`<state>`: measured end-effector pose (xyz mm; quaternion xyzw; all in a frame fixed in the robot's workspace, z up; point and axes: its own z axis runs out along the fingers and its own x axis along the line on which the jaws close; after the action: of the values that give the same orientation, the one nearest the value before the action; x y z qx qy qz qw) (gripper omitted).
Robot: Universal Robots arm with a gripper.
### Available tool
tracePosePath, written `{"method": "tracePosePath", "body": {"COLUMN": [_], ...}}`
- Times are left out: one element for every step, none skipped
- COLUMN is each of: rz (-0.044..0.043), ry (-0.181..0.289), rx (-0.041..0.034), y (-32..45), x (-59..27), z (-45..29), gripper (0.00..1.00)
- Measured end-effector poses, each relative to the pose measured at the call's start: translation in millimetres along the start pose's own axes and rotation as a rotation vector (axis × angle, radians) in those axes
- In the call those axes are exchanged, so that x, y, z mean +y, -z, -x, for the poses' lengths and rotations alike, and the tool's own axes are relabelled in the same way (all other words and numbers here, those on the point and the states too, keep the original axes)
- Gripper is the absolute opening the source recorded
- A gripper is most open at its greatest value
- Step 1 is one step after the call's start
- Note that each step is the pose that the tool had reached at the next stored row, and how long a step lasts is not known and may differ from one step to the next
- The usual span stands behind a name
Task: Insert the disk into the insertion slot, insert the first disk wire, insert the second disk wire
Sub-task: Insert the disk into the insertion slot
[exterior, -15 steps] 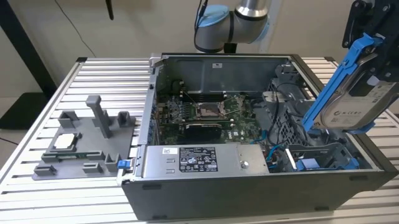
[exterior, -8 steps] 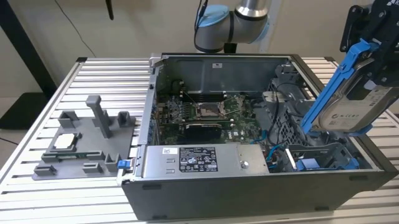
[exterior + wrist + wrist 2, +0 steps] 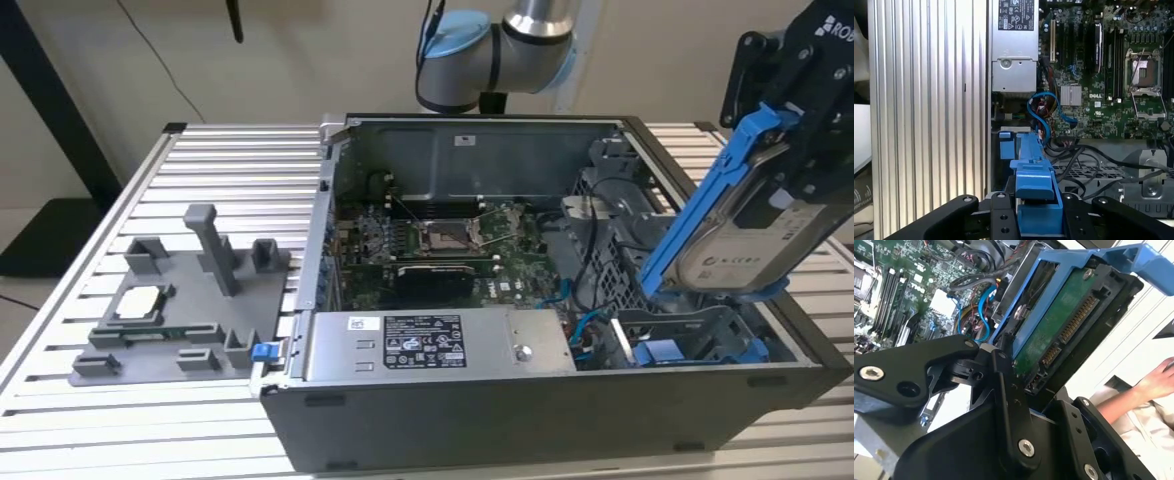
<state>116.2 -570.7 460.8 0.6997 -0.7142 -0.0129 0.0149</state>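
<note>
**Disk in my pincer, over the bay — nothing seated yet**

In the exterior view my pincer (image 3: 787, 160) is clenched on the disk (image 3: 731, 250). The disk hangs tilted in its blue carrier over the exterior view's right end of the open PC case (image 3: 534, 420). Its lower end is just above the insertion slot (image 3: 694, 335), not down in it. I judge the first step underway, not finished.

In the second wrist view the disk's green circuit side and its connector face the camera, bare — no wire is plugged in. A person's hand (image 3: 1156, 382) shows beyond the case.

In the first wrist view the blue carrier sits clamped in my pincer, and blue wires (image 3: 1046, 107) lie loose beside the motherboard (image 3: 1114, 75). By my reckoning both wire steps are left.
</note>
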Motion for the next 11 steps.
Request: {"method": "tracePosePath", "body": {"rz": [0.0,0.0,0.0,0.0,0.0,0.0,0.0,0.0,0.0,0.0,0.0], "ry": [0.0,0.0,0.0,0.0,0.0,0.0,0.0,0.0,0.0,0.0,0.0], "rx": [0.0001,0.0002,0.0001,0.0002,0.0002,0.0001,0.0002,0.0002,0.0002,0.0002,0.0002], "y": [-1.5,-3.0,-4.5,-5.9,-7.4,-8.9,-10.5,-12.0,-13.4,-14.6,-15.4], "x": [-0.1,-0.1,-0.2,-0.2,-0.3,-0.4,-0.4,-0.5,-0.5,-0.6,-0.6], "z": [-0.2,-0.3,-0.4,-0.5,-0.6,-0.7,-0.7,-0.8,-0.8,-0.8,-0.8], "gripper": [0.0,0.0,0.0,0.0,0.0,0.0,0.0,0.0,0.0,0.0,0.0]}}
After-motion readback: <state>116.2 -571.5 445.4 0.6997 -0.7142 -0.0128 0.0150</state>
